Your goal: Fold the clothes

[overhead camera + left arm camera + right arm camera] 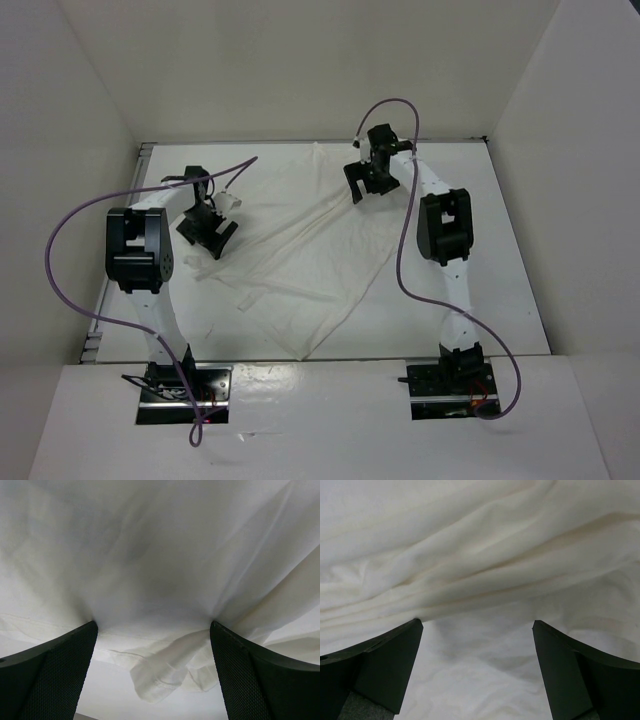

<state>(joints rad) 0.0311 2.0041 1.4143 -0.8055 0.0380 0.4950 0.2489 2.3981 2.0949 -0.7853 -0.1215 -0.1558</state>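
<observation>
The clothes [300, 250] are one thin white garment lying spread and wrinkled across the table, with long creases running diagonally. My left gripper [207, 240] hovers open over its left part. In the left wrist view the clothes [150, 555] fill the upper frame, and a rolled hem or sleeve end [165, 675] lies between the wide-apart fingers [50, 675] of the left gripper [152, 625]. My right gripper [368, 190] is open above the garment's far right part. In its wrist view the right gripper [477, 622] holds nothing and creased clothes [480, 555] lie under it.
White walls [300, 70] close in the table at the back and both sides. Purple cables [70, 260] loop off each arm. Both arm bases [185, 390] sit at the near edge. A bare strip of table [100, 700] shows below the garment's edge.
</observation>
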